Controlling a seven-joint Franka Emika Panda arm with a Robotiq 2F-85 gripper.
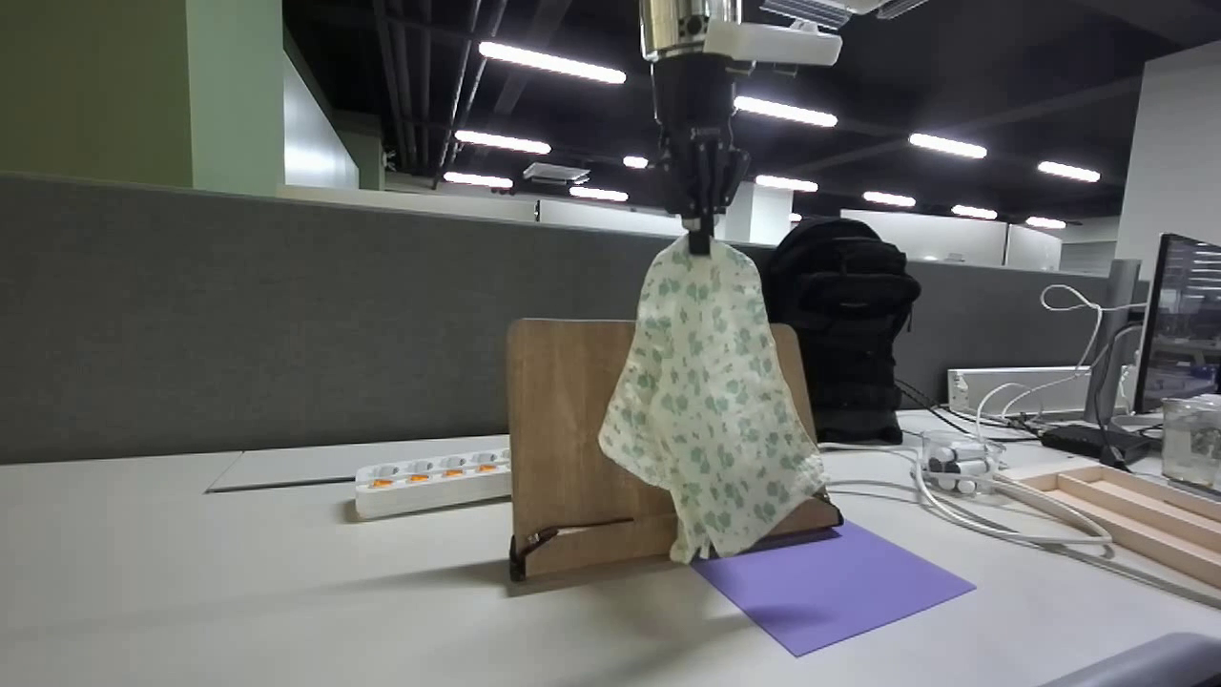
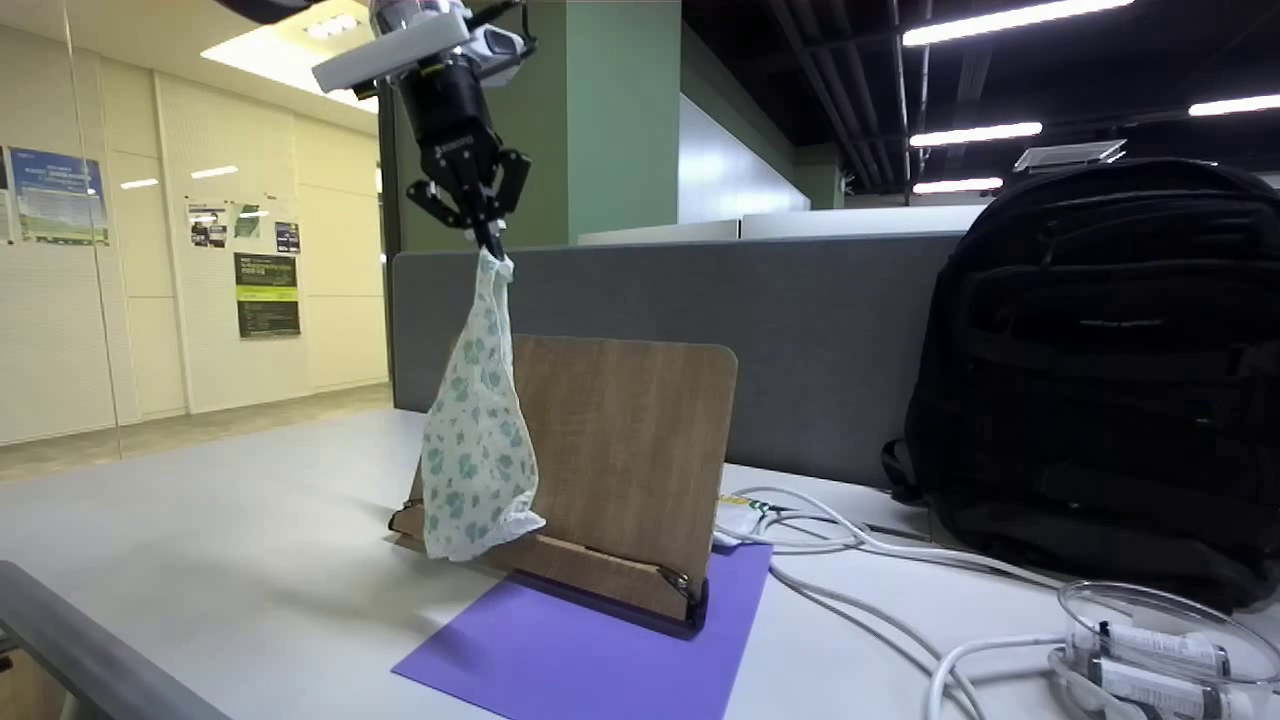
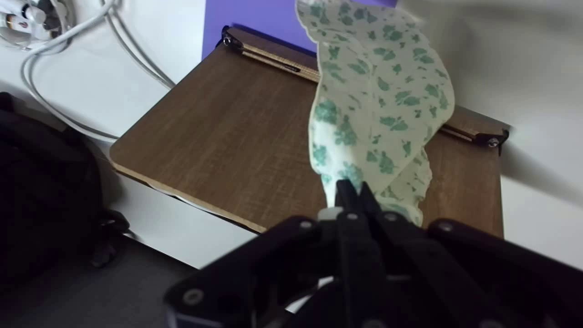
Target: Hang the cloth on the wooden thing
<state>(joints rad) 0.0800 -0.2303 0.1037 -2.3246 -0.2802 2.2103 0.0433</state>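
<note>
Thin off-white cloth with green leafy print hangs right under the black two-finger gripper, its top pinched between nearly closed fingertips, draped in loose folds with a wavy hem, and in both exterior views it covers part of the brown wooden board, contact unclear. Board leans back with rounded top corners, top edge lower than the fingertips, base partly over a flat purple sheet. White tabletop spreads to picture-left in an exterior view, with white power strip at the board's left edge and black fabric backpack behind its right end.
</note>
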